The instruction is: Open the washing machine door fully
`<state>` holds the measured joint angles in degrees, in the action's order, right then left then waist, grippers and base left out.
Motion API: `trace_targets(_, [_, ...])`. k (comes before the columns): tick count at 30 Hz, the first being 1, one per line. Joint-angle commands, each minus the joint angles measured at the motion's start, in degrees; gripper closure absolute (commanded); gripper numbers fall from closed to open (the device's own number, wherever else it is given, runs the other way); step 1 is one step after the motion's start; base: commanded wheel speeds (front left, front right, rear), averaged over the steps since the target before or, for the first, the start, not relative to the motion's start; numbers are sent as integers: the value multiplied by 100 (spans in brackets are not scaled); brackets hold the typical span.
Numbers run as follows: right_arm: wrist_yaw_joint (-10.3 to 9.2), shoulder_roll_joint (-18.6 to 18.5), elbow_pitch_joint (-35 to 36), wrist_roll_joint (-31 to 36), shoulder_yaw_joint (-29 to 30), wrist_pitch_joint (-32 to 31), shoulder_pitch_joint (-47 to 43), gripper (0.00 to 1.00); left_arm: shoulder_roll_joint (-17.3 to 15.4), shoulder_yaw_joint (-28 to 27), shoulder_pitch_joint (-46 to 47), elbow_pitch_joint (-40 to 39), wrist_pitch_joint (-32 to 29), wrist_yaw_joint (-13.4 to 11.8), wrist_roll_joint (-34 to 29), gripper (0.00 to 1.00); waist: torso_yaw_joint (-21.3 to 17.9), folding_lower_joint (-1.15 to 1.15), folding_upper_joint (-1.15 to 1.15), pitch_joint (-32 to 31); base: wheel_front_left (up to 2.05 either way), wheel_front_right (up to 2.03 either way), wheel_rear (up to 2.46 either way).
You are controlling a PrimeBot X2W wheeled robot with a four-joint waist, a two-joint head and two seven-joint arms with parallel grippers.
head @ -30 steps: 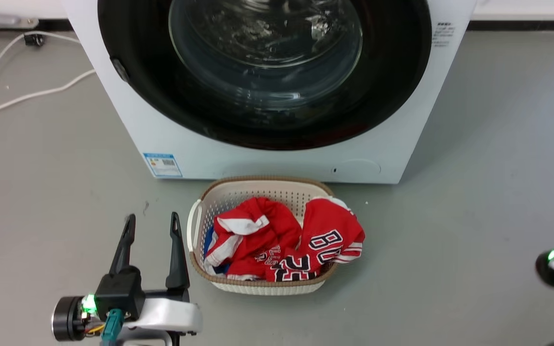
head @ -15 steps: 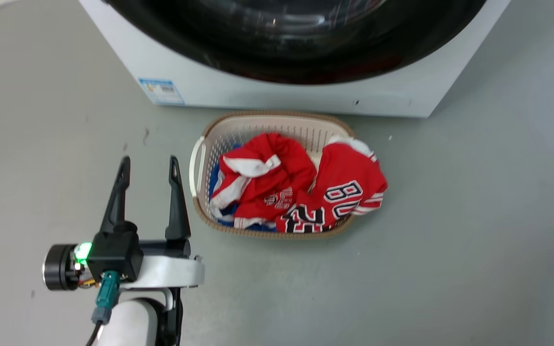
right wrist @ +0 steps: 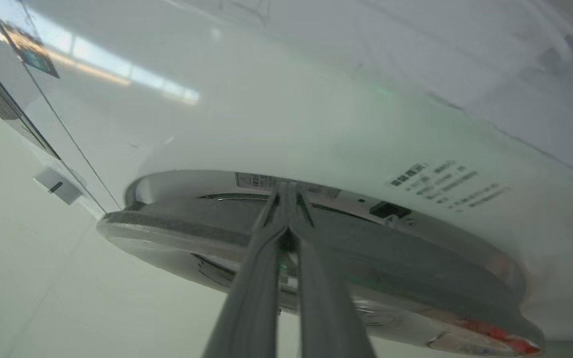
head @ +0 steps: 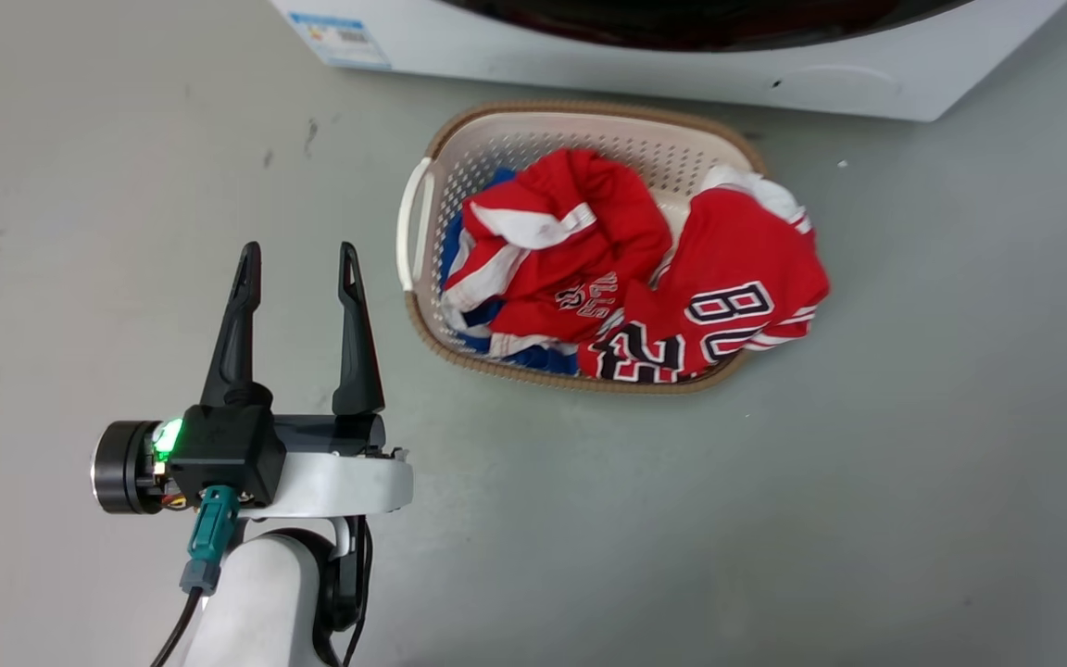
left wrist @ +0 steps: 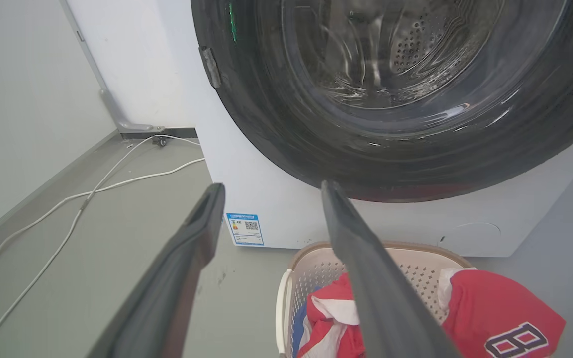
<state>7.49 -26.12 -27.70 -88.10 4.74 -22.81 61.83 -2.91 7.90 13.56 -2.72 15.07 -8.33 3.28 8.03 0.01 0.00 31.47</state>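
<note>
Head camera has tipped down, so the washing machine [head: 589, 51] sits at 12 o'clock. The washing machine door [right wrist: 182, 229] looks just cracked; most swing is left. Right hand [right wrist: 286, 194], clenched, pokes behind its rim. Left hand [head: 298, 255] at 8 o'clock is spread, empty.

Floor: plain grey [left wrist: 117, 238], extended beneath and beyond the left fingers [left wrist: 192, 248].
Wall: pale [left wrist: 23, 89], rose left of those fingers.
Cables: white [left wrist: 87, 196], lay on floor, left of fingers.
</note>
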Motion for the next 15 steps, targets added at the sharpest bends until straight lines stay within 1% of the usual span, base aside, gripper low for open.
trace_targets(1, [1,-69,-91,134,-168,-129,222,100,6,21,92,-11,15,-51,46,0,148,-1,0,163,0,0,0])
trace_targets(6, [1,-72,-280,383,-517,-437,535,100,7,60,95,-35,15,-118,90,0,226,-1,0,248,0,0,0])
trace_targets(12, [1,-91,-371,582,-796,-768,616,100,6,88,128,-20,15,-150,145,0,264,-1,0,284,0,0,0])
trace_targets(15, [8,-36,-302,598,-895,-927,568,100,5,98,145,-2,15,-179,171,0,245,-1,0,271,0,0,0])
